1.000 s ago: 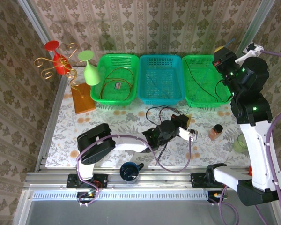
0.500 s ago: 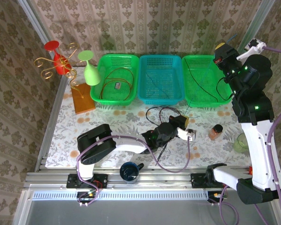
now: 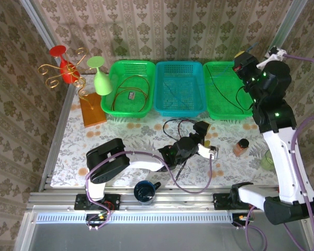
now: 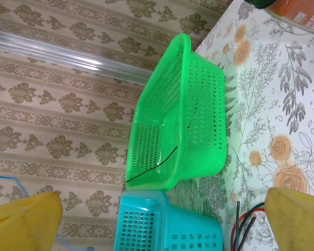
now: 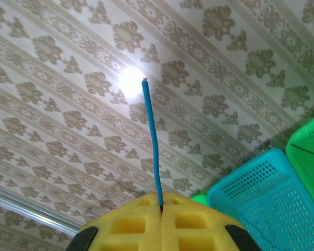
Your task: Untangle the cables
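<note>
Left fingers [image 4: 26, 222]: we just spread them wide apart.
Right fingers [image 5: 131, 225]: we pinch a blue cable [image 5: 150, 141].

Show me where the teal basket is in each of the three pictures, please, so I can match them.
Top external: the teal basket is the middle one of three in the row by the back wall.
Left wrist: at the bottom edge, left of centre.
Right wrist: in the bottom right corner.
Shared landmark: the green basket directly beside it.
</note>
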`<state>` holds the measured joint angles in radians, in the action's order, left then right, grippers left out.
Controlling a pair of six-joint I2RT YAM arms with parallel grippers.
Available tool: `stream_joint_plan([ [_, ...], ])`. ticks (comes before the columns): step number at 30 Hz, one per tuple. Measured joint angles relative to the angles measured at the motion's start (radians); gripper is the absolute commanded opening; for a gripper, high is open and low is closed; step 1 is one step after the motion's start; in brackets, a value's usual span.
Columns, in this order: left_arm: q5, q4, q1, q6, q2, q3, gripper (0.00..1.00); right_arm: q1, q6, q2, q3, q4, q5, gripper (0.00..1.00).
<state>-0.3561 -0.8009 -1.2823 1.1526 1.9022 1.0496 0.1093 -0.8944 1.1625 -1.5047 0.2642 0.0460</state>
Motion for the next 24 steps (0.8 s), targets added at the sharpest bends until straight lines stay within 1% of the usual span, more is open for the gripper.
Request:
stream_joint_plan([
  [2,-0.026,-0.005,0.0,0.0,-0.011,-0.014,1.0,0.0,-0.003,0.031,0.0,-0.01,-0.006,0.0],
  [5,-0.107,-0.005,0.0,-0.002,-0.044,-0.034,1.0,0.0,-0.006,0.078,-0.005,-0.023,-0.018,0.0],
  [8,-0.195,0.047,0.007,-0.05,-0.113,-0.038,1.0,0.0,-0.006,0.13,-0.038,-0.025,-0.029,0.0],
  [11,-0.241,0.215,0.031,-0.193,-0.237,-0.03,1.0,0.0,-0.005,0.162,-0.077,-0.024,-0.034,0.0],
  [13,-0.253,0.355,0.061,-0.319,-0.319,-0.001,1.0,0.0,-0.002,0.175,-0.109,-0.026,-0.036,0.0],
  [16,-0.254,0.557,0.116,-0.512,-0.394,0.071,1.0,0.008,-0.002,0.191,-0.163,-0.03,-0.037,0.0],
  [19,-0.193,0.756,0.203,-0.728,-0.438,0.136,1.0,0.018,0.002,0.217,-0.232,-0.03,-0.051,0.0],
  [22,-0.131,0.892,0.292,-0.912,-0.471,0.147,1.0,0.034,0.009,0.264,-0.304,-0.032,-0.058,0.0],
  [24,-0.093,0.956,0.327,-1.001,-0.486,0.143,1.0,0.043,0.013,0.299,-0.335,-0.032,-0.058,0.0],
])
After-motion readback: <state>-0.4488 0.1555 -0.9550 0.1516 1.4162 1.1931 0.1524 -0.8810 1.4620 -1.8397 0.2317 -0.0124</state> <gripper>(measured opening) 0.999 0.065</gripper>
